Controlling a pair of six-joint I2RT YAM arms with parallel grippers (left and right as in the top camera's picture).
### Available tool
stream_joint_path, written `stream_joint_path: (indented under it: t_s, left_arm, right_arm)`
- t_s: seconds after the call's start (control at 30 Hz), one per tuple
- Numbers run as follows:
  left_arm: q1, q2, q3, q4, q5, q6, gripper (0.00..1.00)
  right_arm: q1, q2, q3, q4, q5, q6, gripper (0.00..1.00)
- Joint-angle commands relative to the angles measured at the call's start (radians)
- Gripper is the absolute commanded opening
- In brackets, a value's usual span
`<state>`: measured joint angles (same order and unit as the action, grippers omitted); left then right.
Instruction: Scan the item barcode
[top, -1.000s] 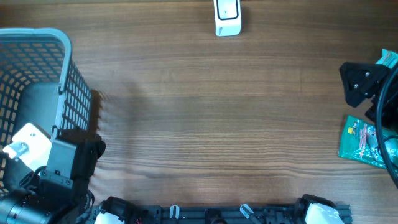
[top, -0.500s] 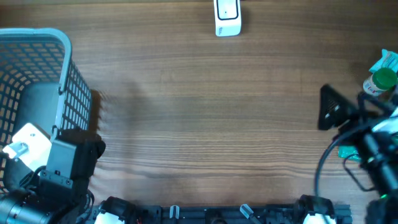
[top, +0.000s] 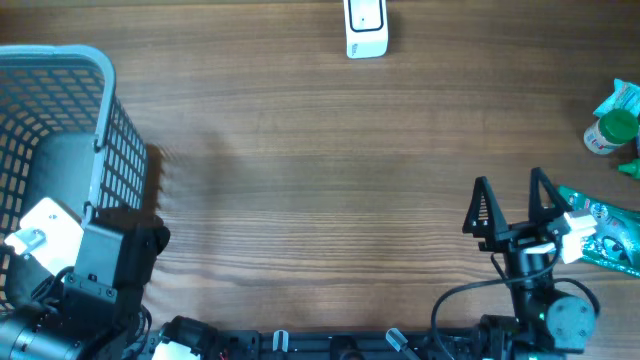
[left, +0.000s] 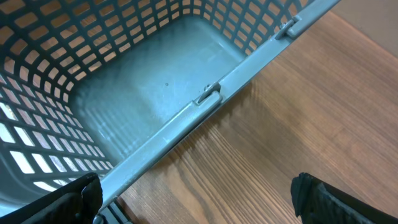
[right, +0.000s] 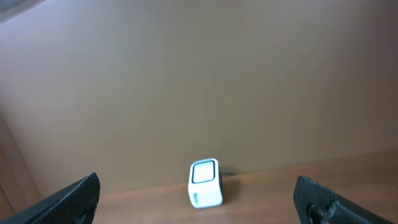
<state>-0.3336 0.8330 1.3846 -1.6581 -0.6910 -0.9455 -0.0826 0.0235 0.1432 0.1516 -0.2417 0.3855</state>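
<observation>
Guessing we're drawing the right arm back to rest: the right gripper (top: 510, 192) is hovering with jaws spread wide, holding nothing, facing the scanner (top: 366, 30). The green packet (top: 610, 245) is lying well right of the scanner, just beside that gripper. The left gripper (left: 196, 194) is gaping empty too, over the basket (left: 155, 93) far left of the scanner. Next the right arm's needing to settle at rest and leave the packet.

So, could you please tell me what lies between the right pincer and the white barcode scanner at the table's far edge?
Nothing: in the overhead view, only bare wooden table lies between the open right pincer and the barcode scanner.
</observation>
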Motion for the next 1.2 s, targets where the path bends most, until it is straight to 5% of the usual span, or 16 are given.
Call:
stream_joint_path:
  t_s: [0.0, 0.13, 0.23, 0.3, 0.33, 0.4, 0.57, 0.83, 1.17]
  left_arm:
    - [0.005, -0.002, 0.002, 0.0, -0.016, -0.013, 1.0]
    - [0.005, -0.002, 0.002, 0.0, -0.016, -0.013, 1.0]
    - [0.005, -0.002, 0.002, 0.0, -0.016, -0.013, 1.0]
    - [0.005, -0.002, 0.002, 0.0, -0.016, -0.013, 1.0]
    - [0.005, -0.002, 0.002, 0.0, -0.016, -0.013, 1.0]
    - [0.005, -0.002, 0.002, 0.0, -0.016, -0.013, 1.0]
    - [0.005, -0.002, 0.002, 0.0, -0.016, -0.013, 1.0]
    - [0.005, -0.002, 0.002, 0.0, -0.016, -0.013, 1.0]
    - [0.005, -0.002, 0.002, 0.0, -0.016, -0.013, 1.0]
  right_arm:
    - [0.006, -0.02, -0.089, 0.031, 0.05, 0.156, 1.0]
    - [0.007, -0.02, -0.138, -0.146, 0.226, 0.806, 1.0]
    - [0.007, -0.02, -0.138, -0.148, 0.219, 0.881, 1.0]
    - [0.007, -0.02, -0.138, -0.15, 0.2, 0.642, 1.0]
    - [0.009, -0.02, -0.138, -0.151, 0.189, 0.362, 1.0]
    - [0.024, -0.02, -0.138, -0.15, 0.193, 0.09, 1.0]
    - [0.04, -0.02, -0.138, -0.15, 0.196, -0.159, 1.0]
    - [0.04, -0.02, -0.138, -0.153, 0.192, -0.327, 1.0]
    - [0.04, -0.02, -0.138, -0.151, 0.19, -0.332, 1.0]
